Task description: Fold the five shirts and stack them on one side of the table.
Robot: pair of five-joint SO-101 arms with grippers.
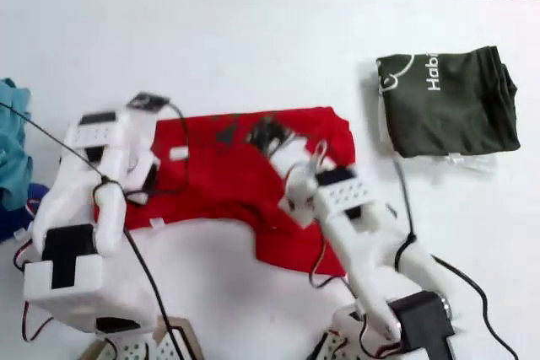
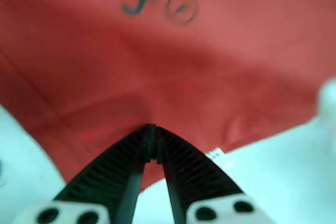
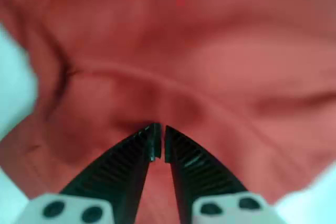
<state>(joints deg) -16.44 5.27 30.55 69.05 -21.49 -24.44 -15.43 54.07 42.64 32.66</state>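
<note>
Left tool [image 2: 150, 139] and right tool [image 3: 157, 139] each clenching a pinch of red shirt [image 1: 215, 187], judging cloth light, limp, slightly slippery, best being held near edges.

left gripper [image 2: 150, 142]: fingers [image 2: 111, 174] closed, wrist low | right gripper [image 3: 157, 142]: fingers [image 3: 115, 169] closed, wrist low

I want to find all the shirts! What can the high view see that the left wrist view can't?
High view adds: the folded dark green cloth shirt and crumpled blue cloth. Left wrist view adds: a close look at the black ridged fingers, pinched shut on fabric. Both: the spread red cloth shirt on the white table.
</note>
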